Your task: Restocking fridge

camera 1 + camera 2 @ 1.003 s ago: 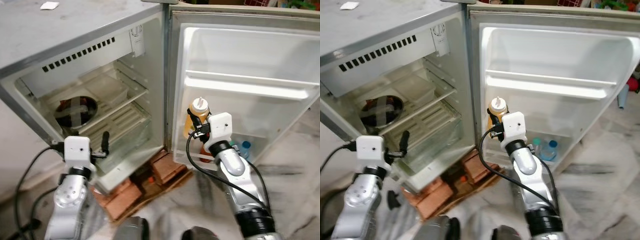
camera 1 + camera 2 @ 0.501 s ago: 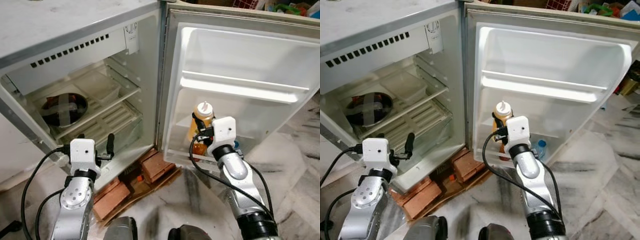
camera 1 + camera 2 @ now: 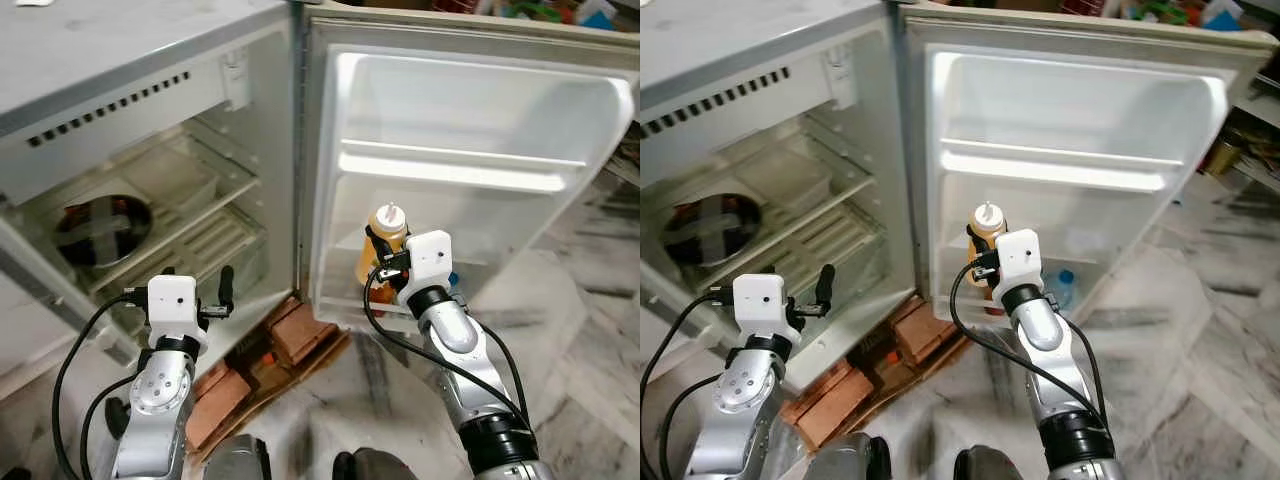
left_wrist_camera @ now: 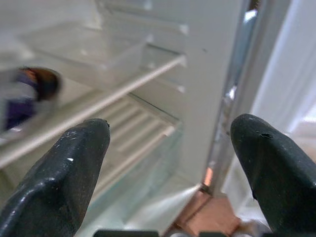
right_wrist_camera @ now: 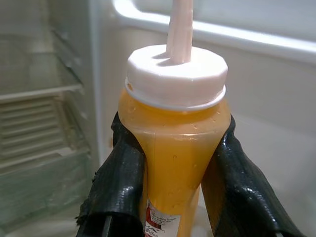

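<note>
Sauce bottle going into the fridge door rack

Sauce bottle (image 5: pixel 175 148), yellow with a white nozzle cap, is clamped upright between the right end effector (image 3: pixel 388 262) fingers (image 5: pixel 118 182), held in front of the open fridge door (image 3: pixel 470 110), just above its bottom rack (image 3: pixel 1080 275), where a blue-capped bottle (image 3: pixel 1065 280) stands. To do this well, keep the bottle vertical, lower it into free space beside that bottle, and let go only once the base is seated. The left end effector (image 4: pixel 168 148) hangs with fingers spread wide, idle, facing the fridge shelves (image 3: pixel 170 220).
</note>
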Tool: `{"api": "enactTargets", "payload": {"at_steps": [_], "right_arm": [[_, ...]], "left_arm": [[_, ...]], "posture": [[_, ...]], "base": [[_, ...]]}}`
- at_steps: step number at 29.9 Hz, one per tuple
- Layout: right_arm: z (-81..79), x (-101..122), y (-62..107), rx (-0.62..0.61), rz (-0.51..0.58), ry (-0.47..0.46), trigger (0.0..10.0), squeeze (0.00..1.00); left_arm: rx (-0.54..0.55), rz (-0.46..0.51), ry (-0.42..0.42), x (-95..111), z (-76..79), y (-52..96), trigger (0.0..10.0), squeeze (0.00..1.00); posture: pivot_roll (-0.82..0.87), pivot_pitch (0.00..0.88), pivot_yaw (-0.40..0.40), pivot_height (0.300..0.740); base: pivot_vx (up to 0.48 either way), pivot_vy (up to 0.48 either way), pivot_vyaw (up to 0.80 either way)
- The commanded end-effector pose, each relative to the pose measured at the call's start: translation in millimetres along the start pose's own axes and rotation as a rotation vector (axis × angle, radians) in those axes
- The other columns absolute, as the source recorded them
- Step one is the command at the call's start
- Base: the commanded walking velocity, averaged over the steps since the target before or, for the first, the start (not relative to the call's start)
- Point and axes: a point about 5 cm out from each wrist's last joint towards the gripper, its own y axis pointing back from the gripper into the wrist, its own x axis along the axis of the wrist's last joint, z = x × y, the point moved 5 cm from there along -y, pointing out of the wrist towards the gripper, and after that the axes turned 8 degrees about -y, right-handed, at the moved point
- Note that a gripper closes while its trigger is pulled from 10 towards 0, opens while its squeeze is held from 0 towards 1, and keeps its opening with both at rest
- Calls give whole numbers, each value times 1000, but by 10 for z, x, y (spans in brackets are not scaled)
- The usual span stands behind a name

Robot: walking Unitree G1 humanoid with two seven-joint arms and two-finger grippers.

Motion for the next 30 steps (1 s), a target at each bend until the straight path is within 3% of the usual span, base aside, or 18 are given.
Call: {"api": "enactTargets", "payload": {"at_steps": [1,14,30], "right_arm": [[27,-5,20,-11,7,-2,10000,0],[51,10,45,-15,21,-3,10000,0],[22,6,50,-19,26,-11,10000,0]], "left_arm": [[-2,-22,-4,-59,-9,7,10000,0],[2,-10,-49,-39,-72,43,10000,0],[-19,-4,-68,-28,-90,45,10000,0]], "posture": [[120,52,-38,740],[125,61,-24,740],[123,76,-18,651]], "base": [[0,0,-800],[0,0,0],[0,0,0]]}}
